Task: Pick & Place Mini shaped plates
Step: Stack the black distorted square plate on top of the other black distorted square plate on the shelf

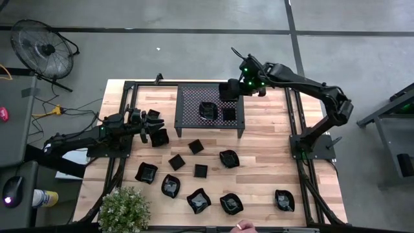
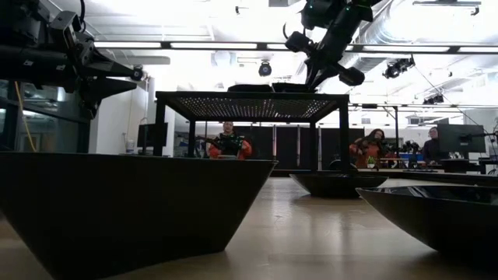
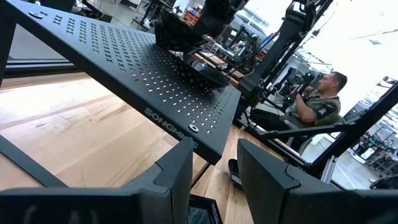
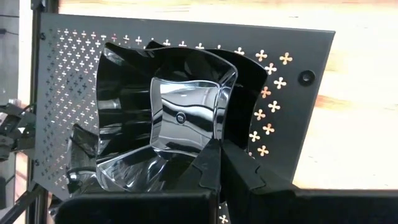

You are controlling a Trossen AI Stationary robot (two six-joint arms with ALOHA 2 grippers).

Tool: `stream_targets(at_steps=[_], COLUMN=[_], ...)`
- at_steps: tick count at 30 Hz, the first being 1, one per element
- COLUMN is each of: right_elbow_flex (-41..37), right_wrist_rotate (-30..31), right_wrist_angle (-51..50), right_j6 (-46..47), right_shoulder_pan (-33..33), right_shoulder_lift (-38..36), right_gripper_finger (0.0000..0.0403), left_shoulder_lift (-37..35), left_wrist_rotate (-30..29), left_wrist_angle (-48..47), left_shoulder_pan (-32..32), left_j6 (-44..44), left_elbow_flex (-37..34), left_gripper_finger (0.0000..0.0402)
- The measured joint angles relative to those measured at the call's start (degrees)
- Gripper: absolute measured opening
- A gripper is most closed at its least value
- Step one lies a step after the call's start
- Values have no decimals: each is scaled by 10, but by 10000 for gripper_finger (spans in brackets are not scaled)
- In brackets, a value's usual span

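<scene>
Wooden table: right fingers seemingly pinch a plate over the rack; left fingers parted.

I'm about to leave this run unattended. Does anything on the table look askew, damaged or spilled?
Nothing looks spilled or broken. The mini shaped plates lie scattered at mixed angles on the table, and two sit on the perforated rack. The right gripper holds one plate over the rack; the left gripper is open near the rack's left side.

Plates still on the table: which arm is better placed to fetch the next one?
Left. The left gripper hovers open by a square plate, others nearby. The right gripper is over the rack, pinching a wavy plate.
</scene>
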Motion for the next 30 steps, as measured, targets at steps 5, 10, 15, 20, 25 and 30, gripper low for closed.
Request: stream_targets(at_steps=[5,10,15,20,25,30], right_elbow_flex=[0,0,0,0,0,0], right_wrist_rotate=[3,2,8,8,1,-3], right_wrist_angle=[0,1,1,3,4,6], right_j6=[0,-6,-7,-6,-10,-11], right_shoulder_pan=[0,-4,-5,-5,-5,-5], right_shoulder_lift=[0,0,0,0,0,0], right_gripper_finger=[0,0,6,23,38,49], left_shoulder_lift=[0,0,0,0,0,0], left_wrist_rotate=[0,0,0,0,0,0], left_wrist_angle=[0,0,0,0,0,0], left_shoulder_pan=[0,0,0,0,0,0], left_j6=[0,0,0,0,0,0], left_elbow_flex=[0,0,0,0,0,0], left_gripper_finger=[124,124,124,124,124,124])
